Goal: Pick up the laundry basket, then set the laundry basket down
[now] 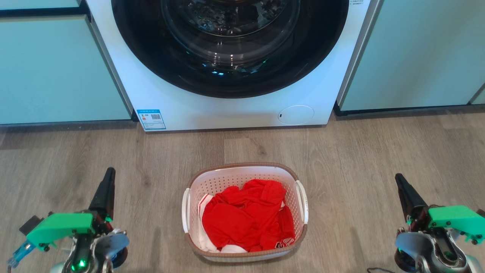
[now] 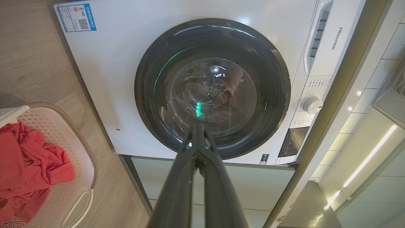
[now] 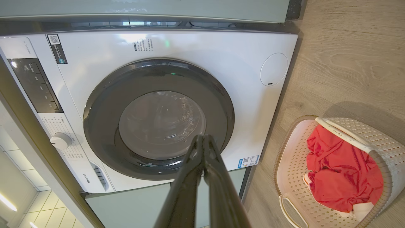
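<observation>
- Nearest me: left hand (image 1: 108, 179) low on the left and right hand (image 1: 400, 182) low on the right, both over bare floor (image 1: 379, 151). In the wrist views each hand's 2 fingers are pressed together at the tips, pinching nothing. They need spreading before any grasp.
- Between them, a little farther out: the laundry basket (image 1: 212, 182), flat on the floor and well apart from both hands. It has white perforated walls and a brown woven-look rim (image 1: 242, 165). Red clothing (image 1: 246, 216) with some white is heaped inside, below the rim.
- Handling, my read: light, a thin plastic shell holding 1 small soft load.
  - The walls probably flex under a squeeze, so I would not clamp them.
  - The load is loose, and a tilted lift could slide it to 1 side.
- Where to hold: 2 white loop handles, the left handle (image 1: 185, 210) and the right handle (image 1: 303, 201), 1 per hand.
  - The smooth plastic may slip on narrow fingers.
  - I would pinch across each loop or hook under it, and raise both sides level.
- Farther: the washing machine (image 1: 212, 110) stands behind the basket with a strip of floor between them. Its round dark door (image 1: 227, 49) is shut.
- Farthest: pale cabinet fronts at far left (image 1: 57, 68) and far right (image 1: 416, 57).
- In the way: nothing lies between the hands and the handles. The 1 risk I judge is swinging the basket forward into the washer front.
</observation>
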